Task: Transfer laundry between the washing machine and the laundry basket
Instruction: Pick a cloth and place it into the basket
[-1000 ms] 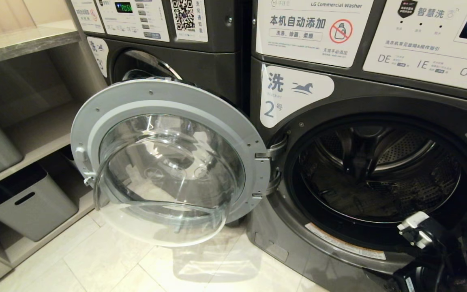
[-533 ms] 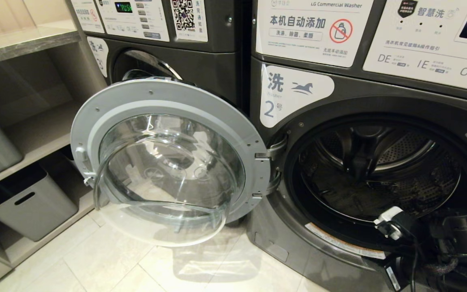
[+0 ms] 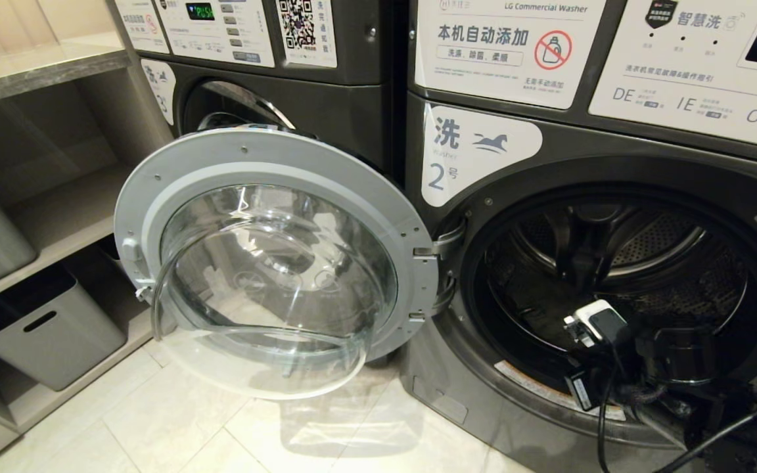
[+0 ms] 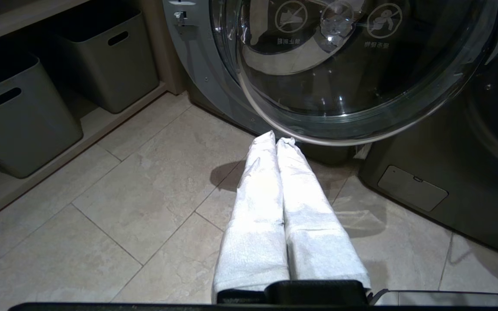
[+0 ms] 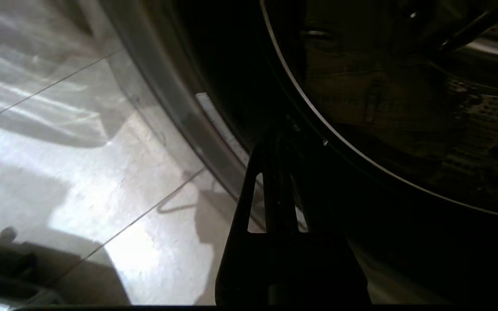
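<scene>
"LG Commercial Washer" reads across the panel of the washing machine point(image 3: 615, 164), a big "2" beside the door opening, green digits lit at the upper right. Its glass door point(image 3: 273, 263) hangs wide open. The right tool point(image 3: 575, 326) sits at the drum's lower lip, fingers pressed together, nothing visibly held. Only the left wrist view shows the left tool point(image 4: 277, 140), white-wrapped fingers pressed together, low over the tiled floor point(image 4: 123, 207) by grey bins point(image 4: 15, 116). No laundry basket clearly identifiable.
</scene>
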